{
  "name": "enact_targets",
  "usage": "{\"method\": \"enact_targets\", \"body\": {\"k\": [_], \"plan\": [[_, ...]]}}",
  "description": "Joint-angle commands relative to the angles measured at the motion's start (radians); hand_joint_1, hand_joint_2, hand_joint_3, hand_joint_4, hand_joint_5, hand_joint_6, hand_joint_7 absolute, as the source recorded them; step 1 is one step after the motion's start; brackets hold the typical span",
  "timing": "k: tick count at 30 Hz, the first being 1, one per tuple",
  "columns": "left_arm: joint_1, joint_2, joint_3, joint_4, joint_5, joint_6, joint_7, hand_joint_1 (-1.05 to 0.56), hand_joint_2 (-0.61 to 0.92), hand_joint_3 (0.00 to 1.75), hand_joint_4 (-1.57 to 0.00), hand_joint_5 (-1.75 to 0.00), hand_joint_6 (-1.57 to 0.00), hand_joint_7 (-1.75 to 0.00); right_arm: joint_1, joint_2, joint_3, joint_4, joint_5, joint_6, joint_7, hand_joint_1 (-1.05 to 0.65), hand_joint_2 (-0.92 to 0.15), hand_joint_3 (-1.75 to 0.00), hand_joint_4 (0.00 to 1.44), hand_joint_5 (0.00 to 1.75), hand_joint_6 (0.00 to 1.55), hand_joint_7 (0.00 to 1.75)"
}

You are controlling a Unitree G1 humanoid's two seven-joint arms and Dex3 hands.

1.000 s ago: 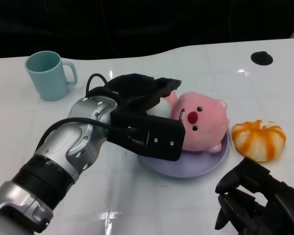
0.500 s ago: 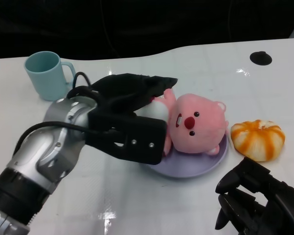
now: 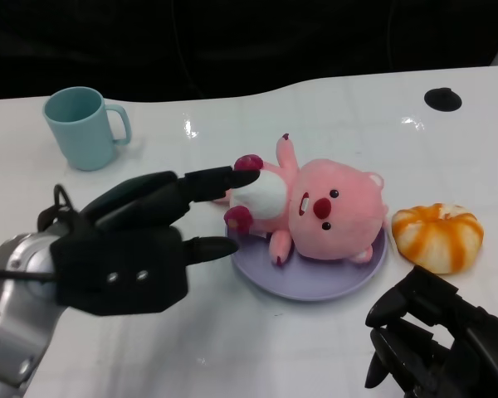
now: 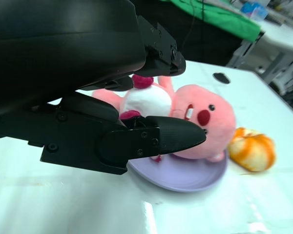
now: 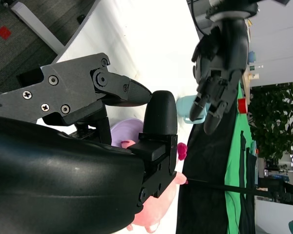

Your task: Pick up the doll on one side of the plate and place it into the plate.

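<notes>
I am seeing the fingers (image 3: 201, 184) of my left hand (image 3: 129, 249) lying spread apart and holding nothing, drawing back from the pink plush doll with the white belly and dark red paws (image 3: 315, 207); the longest fingertip is ending right at the doll's near paw, and I cannot tell from the head view whether it is touching. In the left wrist view the same fingers (image 4: 156, 139) are standing apart in front of the doll (image 4: 195, 117), with nothing between them. My right hand (image 3: 440, 340) is sitting low at the near right edge of the white surface (image 3: 232, 332), its fingers curled inward on nothing, well apart from everything else. The doll is lying on its back in the round lilac plate (image 3: 315, 278), head toward my right, its legs and one paw hanging out over the plate's left rim. Just beside the plate on the right, an orange-and-white striped pumpkin-shaped plush (image 3: 437, 236) is resting on the surface, near the doll's head. Farther off at the far left, a pale teal plastic mug with a handle (image 3: 83, 126) is standing upright. At the far right a small black round disc (image 3: 442, 98) is lying on the surface.
</notes>
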Motion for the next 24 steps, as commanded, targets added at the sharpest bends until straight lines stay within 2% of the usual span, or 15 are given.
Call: {"method": "enact_targets", "body": {"k": [1,5,8,10,12,14,15,18,24], "plan": [[0.087,-0.011,0.058,-0.038,-0.077,-0.026,0.028,-0.47,0.92,0.21,-0.42,-0.45,-0.45,-0.1,0.008,-0.009,-0.007,-0.013,0.003,-0.002,-0.001,-0.33,-0.9,-0.63,0.55,1.75,0.43,1.64],[0.16,-0.033,0.095,-0.081,-0.14,-0.021,0.038,-0.27,0.92,0.16,-0.5,-0.68,-0.64,-0.13,0.012,-0.009,-0.002,-0.017,0.0,-0.007,0.0,-0.33,-0.9,-0.63,0.55,1.75,0.43,1.64],[0.222,-0.064,0.133,-0.107,-0.199,-0.03,0.062,-0.19,0.88,0.24,-0.64,-0.85,-0.82,-0.17,0.012,-0.007,0.004,-0.02,-0.006,-0.008,-0.005,-0.34,-0.9,-0.62,0.55,1.75,0.43,1.64],[0.256,-0.081,0.15,-0.124,-0.22,-0.034,0.079,-0.17,0.75,0.49,-0.69,-0.88,-0.88,-0.17,0.011,-0.006,0.006,-0.021,-0.006,-0.005,-0.006,-0.34,-0.9,-0.62,0.54,1.75,0.43,1.64],[0.3,-0.103,0.169,-0.141,-0.248,-0.038,0.097,-0.12,0.57,0.85,-0.75,-1.04,-0.97,-0.25,0.008,-0.004,0.007,-0.023,-0.006,0.0,-0.01,-0.34,-0.9,-0.62,0.54,1.75,0.43,1.64],[0.341,-0.123,0.183,-0.165,-0.273,-0.022,0.11,-0.11,0.49,1.02,-0.75,-1.14,-0.96,-0.42,0.006,-0.003,0.008,-0.026,-0.003,0.009,-0.014,-0.34,-0.9,-0.62,0.54,1.75,0.43,1.64],[0.364,-0.134,0.19,-0.187,-0.29,0.005,0.117,-0.1,0.47,1.08,-0.76,-1.2,-0.92,-0.57,0.005,-0.003,0.008,-0.026,-0.001,0.009,-0.014,-0.34,-0.9,-0.62,0.54,1.75,0.43,1.64],[0.433,-0.159,0.202,-0.266,-0.334,0.097,0.132,-0.08,0.48,1.16,-0.76,-1.34,-0.84,-0.88,0.004,-0.005,0.009,-0.026,-0.001,0.011,-0.015,-0.34,-0.91,-0.62,0.54,1.75,0.43,1.64],[0.56,-0.188,0.232,-0.438,-0.432,0.29,0.162,-0.04,0.55,1.23,-0.76,-1.63,-0.77,-1.26,0.002,-0.006,0.008,-0.028,0.0,0.017,-0.015,-0.33,-0.9,-0.62,0.54,1.75,0.43,1.64]]}}
